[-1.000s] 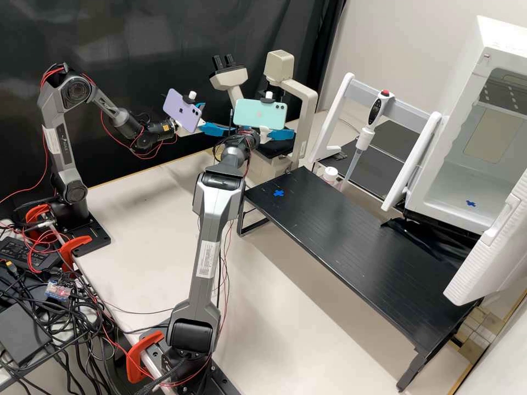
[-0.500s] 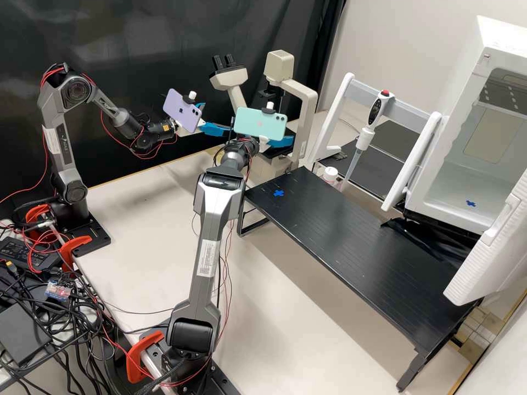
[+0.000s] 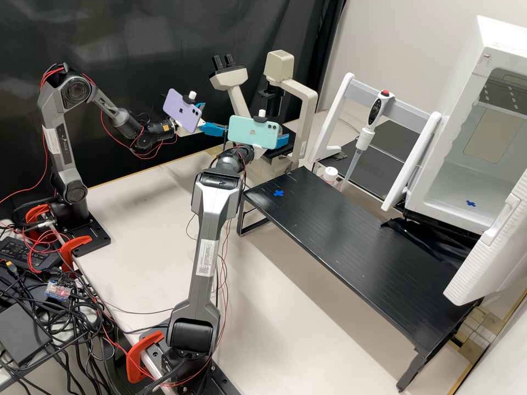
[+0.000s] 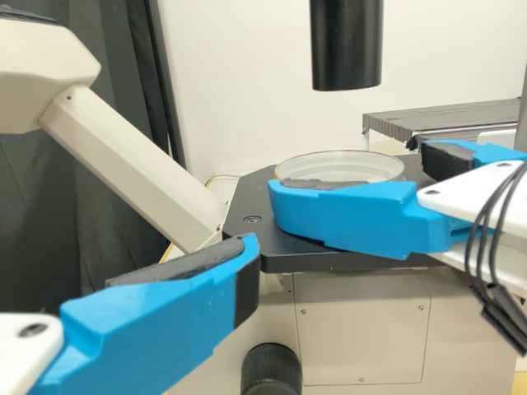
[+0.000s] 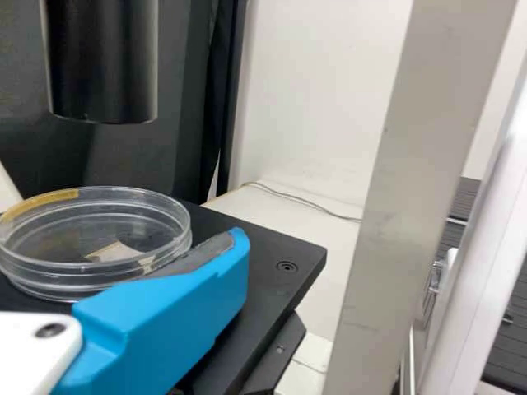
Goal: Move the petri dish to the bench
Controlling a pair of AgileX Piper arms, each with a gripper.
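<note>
The clear, round petri dish (image 5: 95,239) looks smooth and glossy, like plastic; the flat black microscope stage (image 5: 276,248) is matt, the black hanging curtain (image 3: 148,38) creased cloth.

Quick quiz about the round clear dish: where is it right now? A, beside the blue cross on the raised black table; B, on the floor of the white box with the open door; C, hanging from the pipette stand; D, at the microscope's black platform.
D: both wrist views show the dish at the microscope's black platform, with a black cylinder higher up.
</note>
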